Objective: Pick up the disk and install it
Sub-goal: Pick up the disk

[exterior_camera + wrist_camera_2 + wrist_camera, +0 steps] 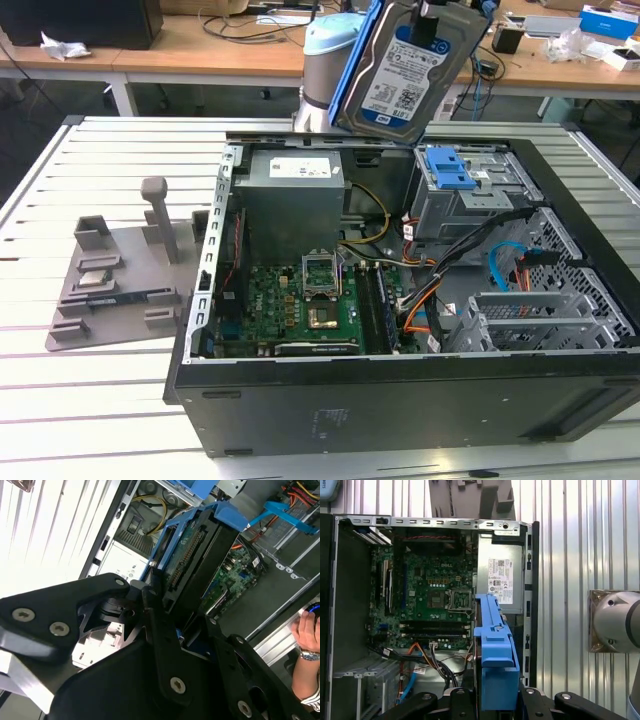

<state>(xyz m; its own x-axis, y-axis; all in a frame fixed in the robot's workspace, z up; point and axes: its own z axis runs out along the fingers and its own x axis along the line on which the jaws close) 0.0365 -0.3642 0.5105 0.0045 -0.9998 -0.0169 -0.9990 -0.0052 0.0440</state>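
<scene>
While my jaws pinch its top, silver blue-framed hard drive (405, 70) hangs long-axis near-upright above black computer case (400, 400).

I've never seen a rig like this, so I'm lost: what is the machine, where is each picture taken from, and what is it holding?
It is one robot arm working over an open computer case on a slatted table. The exterior view comes from a camera off the arm; both wrist views come from cameras riding on the arm, looking into the case. Its gripper is shut on the disk, a silver hard drive in a blue carrier, held above the case. A grey stand sits beside the case.
</scene>
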